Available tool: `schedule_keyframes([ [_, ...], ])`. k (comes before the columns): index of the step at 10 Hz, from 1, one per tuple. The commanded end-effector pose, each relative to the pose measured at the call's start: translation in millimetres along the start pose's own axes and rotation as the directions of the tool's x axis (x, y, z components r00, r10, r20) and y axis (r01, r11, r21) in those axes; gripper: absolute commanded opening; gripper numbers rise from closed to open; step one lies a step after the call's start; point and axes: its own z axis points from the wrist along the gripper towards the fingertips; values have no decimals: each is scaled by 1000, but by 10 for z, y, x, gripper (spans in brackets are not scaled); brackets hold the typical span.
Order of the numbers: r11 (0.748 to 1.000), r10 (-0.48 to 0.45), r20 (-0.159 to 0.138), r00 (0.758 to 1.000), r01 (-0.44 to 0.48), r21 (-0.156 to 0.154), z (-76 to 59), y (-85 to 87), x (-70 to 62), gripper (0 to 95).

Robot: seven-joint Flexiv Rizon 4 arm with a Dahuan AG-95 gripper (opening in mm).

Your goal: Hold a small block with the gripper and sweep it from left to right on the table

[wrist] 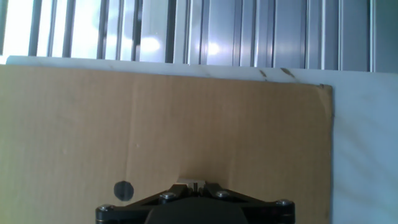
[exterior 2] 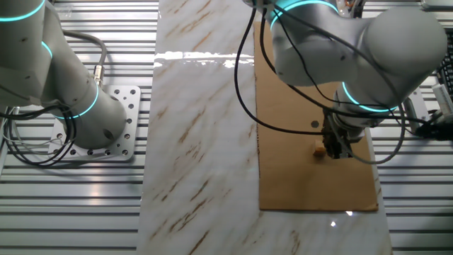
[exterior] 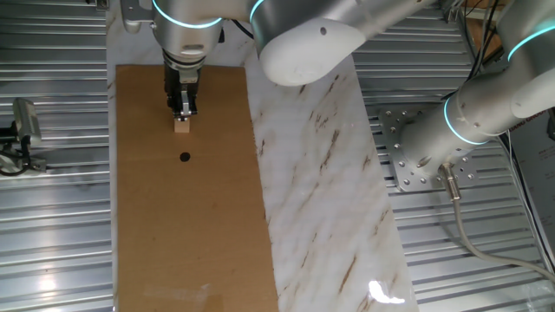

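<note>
The small block [exterior: 182, 125] is a tiny pale tan cube resting on the brown panel of the table [exterior: 173, 234], near its far left end. My gripper [exterior: 184, 111] stands upright directly over it, fingers close together and clear of the block's top. In the other fixed view the block [exterior 2: 320, 150] peeks out beside the gripper [exterior 2: 333, 147]. In the hand view only a pale sliver of the block [wrist: 191, 182] shows past the black gripper tip [wrist: 194, 185].
A small black round dot [exterior: 184, 157] lies on the brown panel just in front of the block. The white marble panel [exterior: 321, 173] adjoins on the right. The base of my white arm [exterior: 486, 113] stands on the ribbed grey metal surround [exterior: 52, 217].
</note>
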Motion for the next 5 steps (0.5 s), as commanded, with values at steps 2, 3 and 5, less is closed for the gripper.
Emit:
schedule_keyframes([
  [2,1000,2,3,1000,-2,1,17,-3,9,380],
  [3,1000,-1,4,1000,1,0,18,-3,9,570],
  [5,1000,-15,7,1000,15,-2,16,2,8,760],
])
